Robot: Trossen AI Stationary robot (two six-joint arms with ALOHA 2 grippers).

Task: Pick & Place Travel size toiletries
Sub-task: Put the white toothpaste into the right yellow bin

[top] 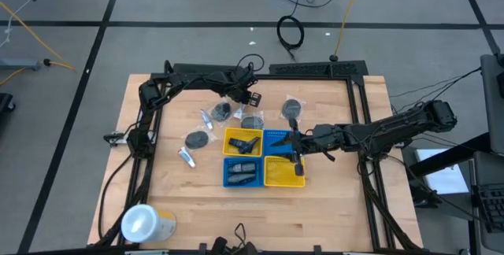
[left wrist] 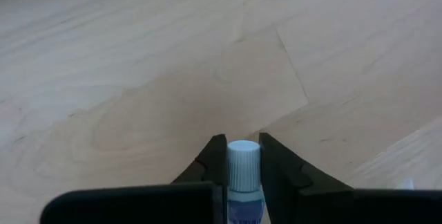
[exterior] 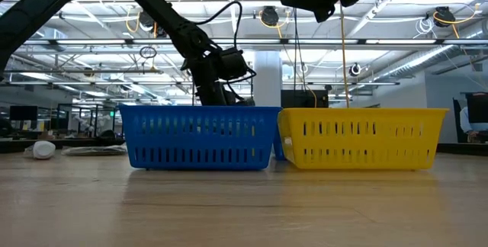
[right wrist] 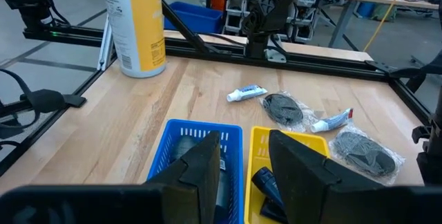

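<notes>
The travel size toiletries lie partly loose on the tabletop (top: pixel 331 208) and partly in a square block of four trays near its middle. In the high view, wrapped dark round pieces lie at (top: pixel 197 138), (top: pixel 221 112) and (top: pixel 293 107), and a little white tube (top: pixel 187 157) lies left of the trays. Dark items sit in the rear yellow tray (top: pixel 242 142) and the front blue tray (top: pixel 242 172); the rear blue tray (top: pixel 276 138) and front yellow tray (top: pixel 283 173) complete the block. The left gripper (top: pixel 250 97) is down near the far edge, behind the trays. The right gripper (top: pixel 296 146) hangs over the block's right side. A white-topped yellow cylinder (top: pixel 146 223) stands at the near left corner.

In the low view, a blue tray (exterior: pixel 200 136) and a yellow tray (exterior: pixel 358 136) stand side by side; the left arm comes down behind the blue one, and the right arm is dark at the top.

In the left wrist view, the left gripper (left wrist: pixel 242 165) has its jaws clamped on a small tube with a ribbed pale cap (left wrist: pixel 244 169), just above bare wood.

In the right wrist view, the right gripper (right wrist: pixel 243 165) has its jaws apart and empty above the blue tray (right wrist: pixel 200 131) and yellow tray (right wrist: pixel 290 144). Beyond lie two white tubes (right wrist: pixel 246 93) (right wrist: pixel 331 121), two wrapped round pieces (right wrist: pixel 282 108) (right wrist: pixel 362 149) and the cylinder (right wrist: pixel 135 23).
</notes>
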